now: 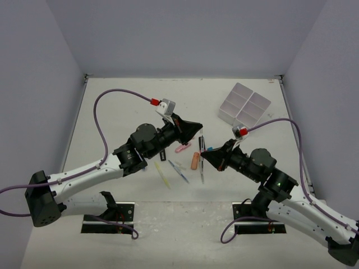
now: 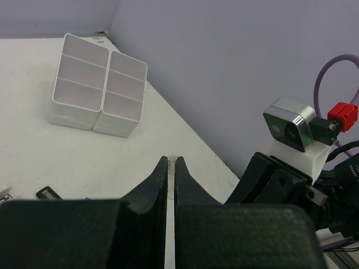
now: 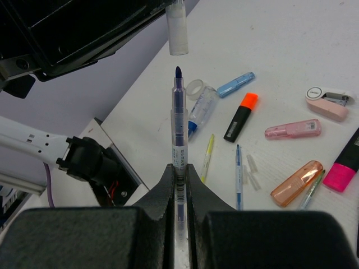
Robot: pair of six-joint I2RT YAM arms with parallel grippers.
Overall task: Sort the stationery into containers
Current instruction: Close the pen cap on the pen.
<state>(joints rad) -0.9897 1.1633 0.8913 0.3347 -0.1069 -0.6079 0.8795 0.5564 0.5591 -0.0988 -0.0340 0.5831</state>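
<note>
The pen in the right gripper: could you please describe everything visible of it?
The pen is thin: clear plastic barrel, dark blue core, bare blue tip, barcode label near the jaws. The right gripper clamps its lower part. Its tip points at a clear cap held by the left gripper, with a gap between.

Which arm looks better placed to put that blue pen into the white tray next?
Probably right: the right gripper grips the pen and the tray lies on its side; the left gripper holds only the clear cap.
</note>
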